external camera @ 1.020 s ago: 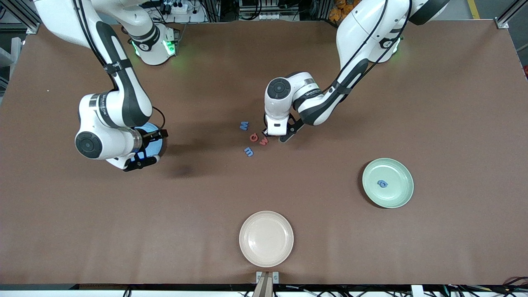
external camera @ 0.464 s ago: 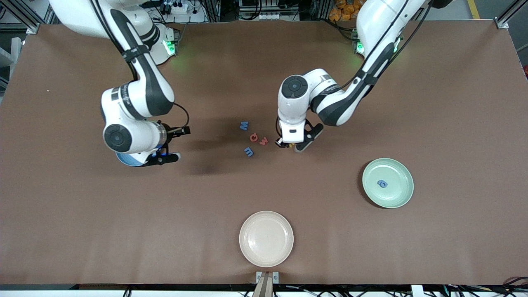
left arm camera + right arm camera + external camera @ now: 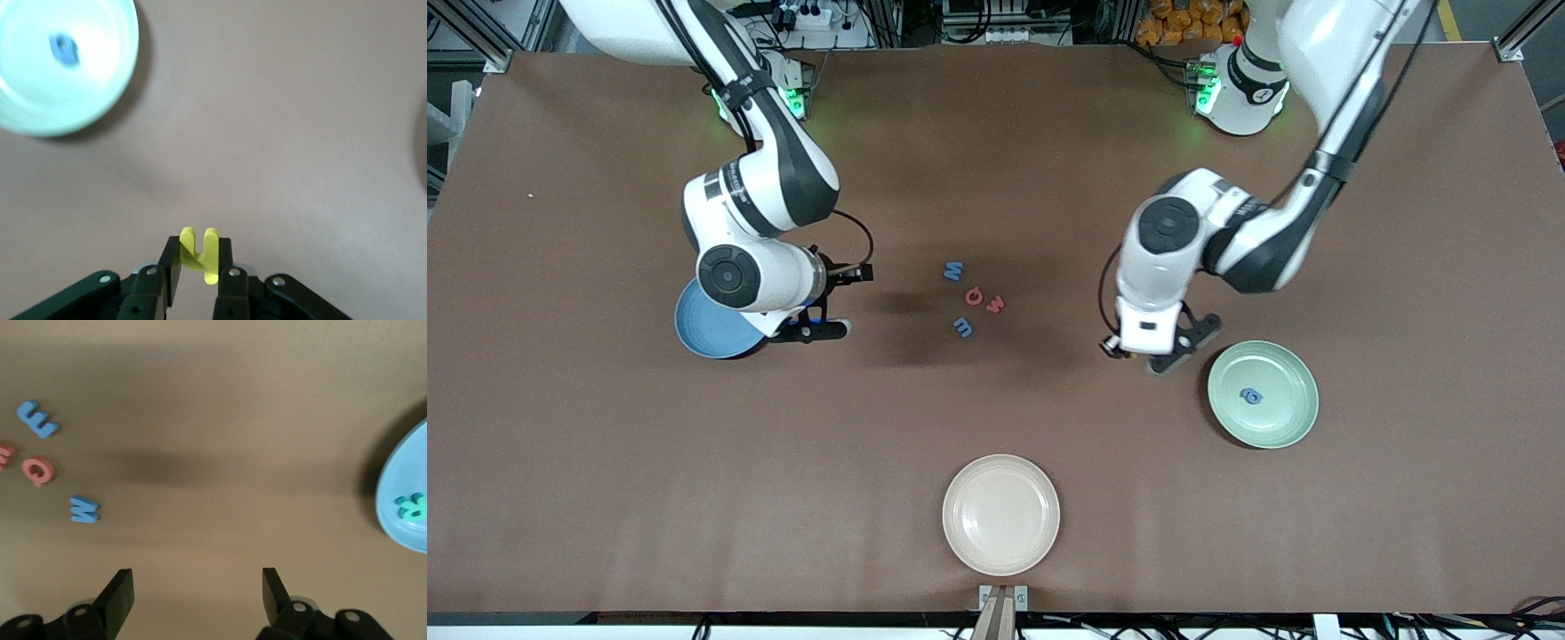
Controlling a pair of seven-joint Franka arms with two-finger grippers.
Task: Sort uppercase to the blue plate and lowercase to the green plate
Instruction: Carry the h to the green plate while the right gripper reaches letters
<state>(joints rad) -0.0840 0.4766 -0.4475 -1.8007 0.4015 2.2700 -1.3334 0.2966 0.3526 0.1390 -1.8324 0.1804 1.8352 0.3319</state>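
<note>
Left claw [image 3: 198,267] around yellow h [image 3: 199,255], beside green plate [image 3: 1294,425].

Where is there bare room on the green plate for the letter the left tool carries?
The green plate holds only a blue letter near its middle; its outer ring is bare. The left tool, shut on the yellow h, is over table beside the plate.

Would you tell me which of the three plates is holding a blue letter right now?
The green plate, toward the left arm's end, holds a small blue letter; the cream plate is bare.
</note>
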